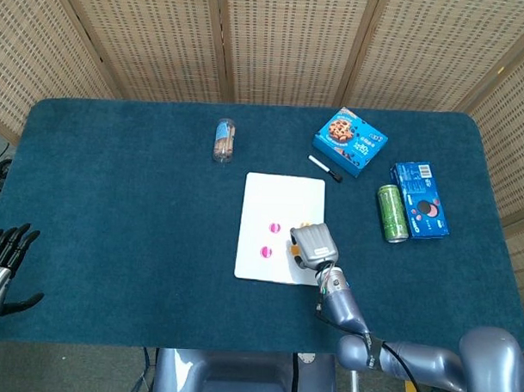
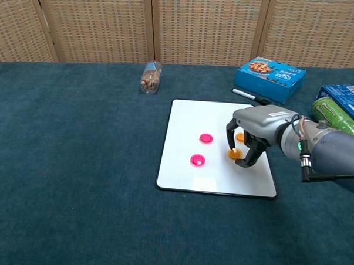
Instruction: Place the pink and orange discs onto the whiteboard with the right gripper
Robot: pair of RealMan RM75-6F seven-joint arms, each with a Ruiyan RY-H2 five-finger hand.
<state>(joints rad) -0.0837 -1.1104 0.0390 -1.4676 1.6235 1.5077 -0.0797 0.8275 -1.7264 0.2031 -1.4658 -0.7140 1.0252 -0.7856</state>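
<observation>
Robot hand on the right arm (image 2: pixel 251 137) is curling its black fingers over a small round orange plastic disc (image 2: pixel 234 153), pinching it against the flat white rectangular whiteboard (image 2: pixel 182 138); whether the disc is resting on the board or lifted just off it cannot be told. At far left, the other robot hand (image 1: pixel 0 260) is hanging off the edge of the tabletop (image 2: pixel 76 163), fingers spread and holding nothing. Moving rightward across the felt-like dark teal cloth, a clear cylindrical jar of brown snacks (image 2: pixel 149 77) is lying on its side. On the glossy board, two round pink plastic discs (image 2: pixel 205 138) (image 2: pixel 197 160) are sitting one behind the other, with a second orange disc (image 2: pixel 240 137) half hidden behind the fingers. Beyond it are lying a black marker pen (image 2: pixel 251 97), a blue cardboard cookie box (image 2: pixel 270 72), a green metal can (image 2: pixel 333 113) on its side and a blue biscuit packet (image 1: pixel 419 198).

Risk appears to lie in the release: the smooth little disc could be sticking to a fingertip and sliding as the fingers part, or the curled fingers could be nudging the neighbouring orange disc just beside them.
</observation>
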